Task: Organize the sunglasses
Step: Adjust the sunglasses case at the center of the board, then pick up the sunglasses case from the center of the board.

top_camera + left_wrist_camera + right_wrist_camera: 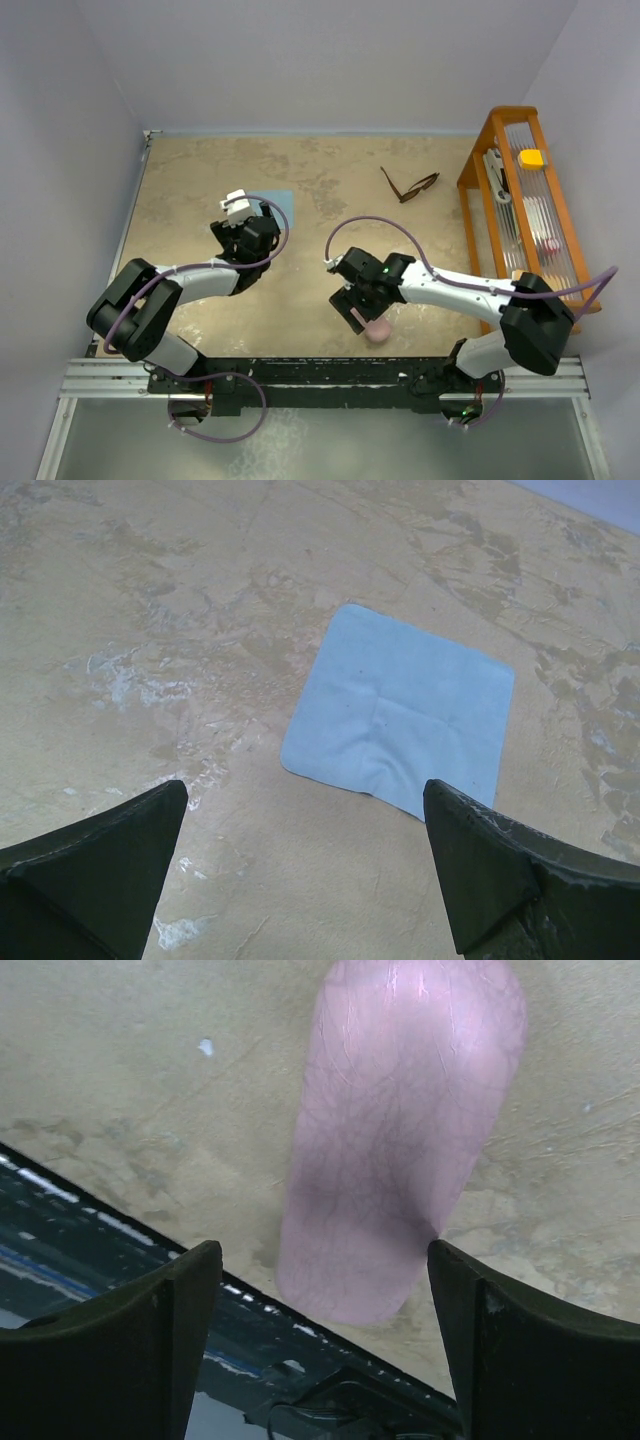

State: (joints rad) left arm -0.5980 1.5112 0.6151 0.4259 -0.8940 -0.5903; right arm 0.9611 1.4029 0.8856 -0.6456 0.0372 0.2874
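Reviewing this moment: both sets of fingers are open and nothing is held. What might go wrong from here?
1. The pink case lies right at the table's near edge, below the open right fingers. A clumsy approach may nudge it off.
2. The sunglasses lie unfolded far back, close to the wooden rack. Their thin frame may slip in a grasp, or the reaching arm may bump the rack.

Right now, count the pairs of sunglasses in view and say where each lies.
1. The sunglasses lie on the table at the far right, near the wooden rack. Neither wrist view shows a pair; the rack could hide more.
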